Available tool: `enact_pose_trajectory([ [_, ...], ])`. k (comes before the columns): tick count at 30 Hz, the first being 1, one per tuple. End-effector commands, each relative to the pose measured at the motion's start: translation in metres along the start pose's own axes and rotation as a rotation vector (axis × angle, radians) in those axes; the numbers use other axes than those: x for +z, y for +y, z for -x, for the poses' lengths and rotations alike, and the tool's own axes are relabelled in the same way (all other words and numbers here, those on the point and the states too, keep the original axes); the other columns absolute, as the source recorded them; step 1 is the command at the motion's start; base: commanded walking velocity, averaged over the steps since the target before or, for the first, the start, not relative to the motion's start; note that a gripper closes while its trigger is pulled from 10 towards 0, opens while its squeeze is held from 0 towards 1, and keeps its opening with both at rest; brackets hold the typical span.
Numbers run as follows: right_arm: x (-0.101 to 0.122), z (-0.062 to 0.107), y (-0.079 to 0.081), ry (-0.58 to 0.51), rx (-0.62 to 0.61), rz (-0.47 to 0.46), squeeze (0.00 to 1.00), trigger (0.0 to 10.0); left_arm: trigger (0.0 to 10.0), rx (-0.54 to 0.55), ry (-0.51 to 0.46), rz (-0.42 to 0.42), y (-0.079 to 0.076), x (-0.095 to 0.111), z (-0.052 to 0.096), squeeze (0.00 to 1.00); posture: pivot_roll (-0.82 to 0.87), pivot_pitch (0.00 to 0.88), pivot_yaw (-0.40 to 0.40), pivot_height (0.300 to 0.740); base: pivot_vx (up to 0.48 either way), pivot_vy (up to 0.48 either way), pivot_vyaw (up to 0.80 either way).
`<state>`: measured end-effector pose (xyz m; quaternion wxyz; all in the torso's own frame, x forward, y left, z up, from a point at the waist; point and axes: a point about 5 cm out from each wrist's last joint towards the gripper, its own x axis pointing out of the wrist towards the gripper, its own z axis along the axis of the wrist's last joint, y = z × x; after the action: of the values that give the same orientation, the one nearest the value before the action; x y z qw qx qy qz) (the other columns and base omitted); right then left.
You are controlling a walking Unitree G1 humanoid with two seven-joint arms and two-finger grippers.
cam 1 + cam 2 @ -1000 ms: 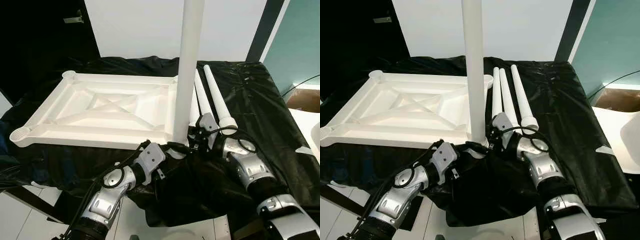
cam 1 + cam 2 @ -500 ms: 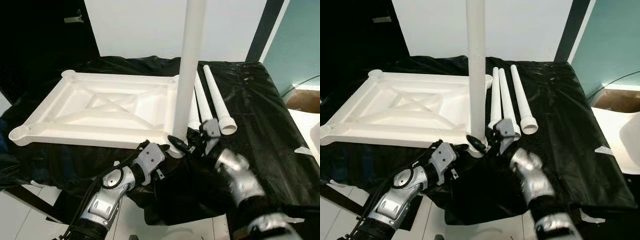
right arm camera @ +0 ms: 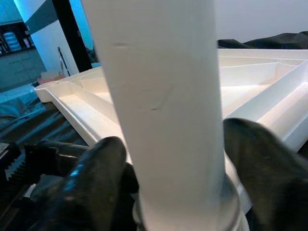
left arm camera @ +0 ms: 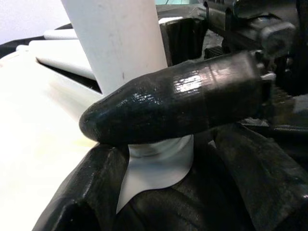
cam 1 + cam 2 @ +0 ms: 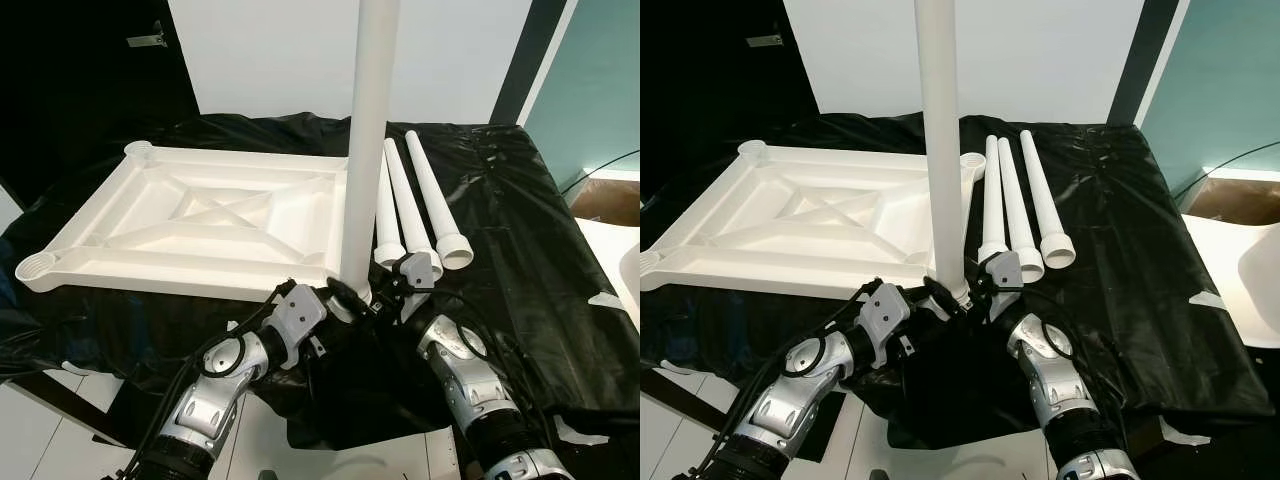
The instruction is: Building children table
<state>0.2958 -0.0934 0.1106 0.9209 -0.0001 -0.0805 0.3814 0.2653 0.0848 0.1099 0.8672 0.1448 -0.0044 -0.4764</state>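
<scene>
The tabletop (image 5: 200, 225) lies underside up on the black-draped bench (image 5: 520, 230), and one leg (image 5: 370, 150) stands upright in the corner socket (image 5: 352, 296) nearest the robot. The right gripper (image 5: 980, 288) has its fingers (image 3: 91, 183) closed around the leg just above the socket, one on each side. The left gripper (image 5: 340, 295) reaches in at the same base; its fingers lie either side of the corner socket, but whether the pair is clamped cannot be told. Three spare legs (image 5: 415, 205) lie side by side on the bench just beside the tabletop, wide ends toward the robot. The step in hand appears to be seating or screwing this leg home. To do it well, keep the leg plumb over the socket, grip low so the long shaft does not lever sideways, and apply rotation or downward pressure evenly from both sides. Steady the tabletop so it does not slide on the slick cover. Check that the leg's collar sits flush all round before letting go.
</scene>
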Motion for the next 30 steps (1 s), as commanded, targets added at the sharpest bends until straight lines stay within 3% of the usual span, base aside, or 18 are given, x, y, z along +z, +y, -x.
enact_pose_trajectory([
  [1, 0.002, -0.003, 0.001, 0.015, 0.045, 0.018, 1.00, 10.0, 10.0, 0.003, 0.015, -0.004, 0.000, -0.002, 0.000, 0.00, 0.13, 0.000, -0.002, 0.740, 0.000, 0.000, 0.00],
  [2, 0.003, -0.004, -0.002, 0.040, 0.106, 0.039, 0.00, 10.0, 10.0, 0.003, 0.016, -0.002, -0.001, -0.003, 0.000, 0.00, 0.13, 0.000, 0.000, 0.740, 0.000, 0.000, 0.00],
  [8, 0.003, -0.004, -0.004, 0.050, 0.136, 0.045, 0.00, 10.0, 10.0, 0.003, 0.016, -0.002, -0.001, -0.003, 0.000, 0.00, 0.13, 0.000, 0.000, 0.740, 0.000, 0.000, 0.00],
  [9, 0.006, -0.006, -0.011, 0.070, 0.191, 0.068, 0.00, 10.0, 10.0, 0.003, 0.015, -0.002, -0.001, -0.003, -0.001, 0.00, 0.13, 0.000, 0.000, 0.740, 0.000, 0.000, 0.00],
  [10, 0.009, -0.007, -0.019, 0.095, 0.243, 0.090, 0.00, 2.9, 10.0, 0.003, 0.014, -0.002, -0.001, -0.002, -0.001, 0.00, 0.13, 0.000, 0.000, 0.740, 0.000, 0.000, 0.00],
  [11, 0.012, -0.008, -0.025, 0.112, 0.277, 0.104, 0.00, 2.9, 10.0, 0.003, 0.014, -0.003, -0.001, -0.002, -0.001, 0.00, 0.14, 0.000, -0.001, 0.740, 0.000, 0.000, 0.00],
  [12, 0.014, -0.008, -0.030, 0.134, 0.322, 0.113, 0.00, 0.0, 10.0, 0.004, 0.014, -0.002, -0.001, -0.002, -0.001, 0.00, 0.14, 0.000, -0.001, 0.740, 0.000, 0.000, 0.00],
  [17, 0.016, -0.004, -0.037, 0.198, 0.407, 0.130, 0.00, 0.0, 10.0, 0.008, 0.016, -0.001, -0.001, -0.002, 0.001, 0.00, 0.14, 0.000, -0.003, 0.740, 0.000, 0.000, 0.00],
  [26, 0.012, 0.000, -0.040, 0.253, 0.409, 0.124, 0.00, 0.0, 10.0, 0.012, 0.018, 0.003, -0.002, -0.003, 0.003, 0.00, 0.14, 0.000, -0.004, 0.740, 0.000, 0.000, 0.00],
  [28, 0.005, -0.001, -0.018, 0.100, 0.228, 0.072, 0.00, 0.0, 10.0, 0.011, 0.017, 0.004, -0.002, -0.003, 0.003, 0.00, 0.14, 0.000, -0.003, 0.740, 0.000, 0.000, 0.00],
  [30, 0.005, -0.001, -0.014, 0.052, 0.168, 0.069, 0.00, 0.0, 10.0, 0.012, 0.017, 0.004, -0.002, -0.003, 0.003, 0.00, 0.14, 0.000, -0.003, 0.740, 0.000, 0.000, 0.00],
])
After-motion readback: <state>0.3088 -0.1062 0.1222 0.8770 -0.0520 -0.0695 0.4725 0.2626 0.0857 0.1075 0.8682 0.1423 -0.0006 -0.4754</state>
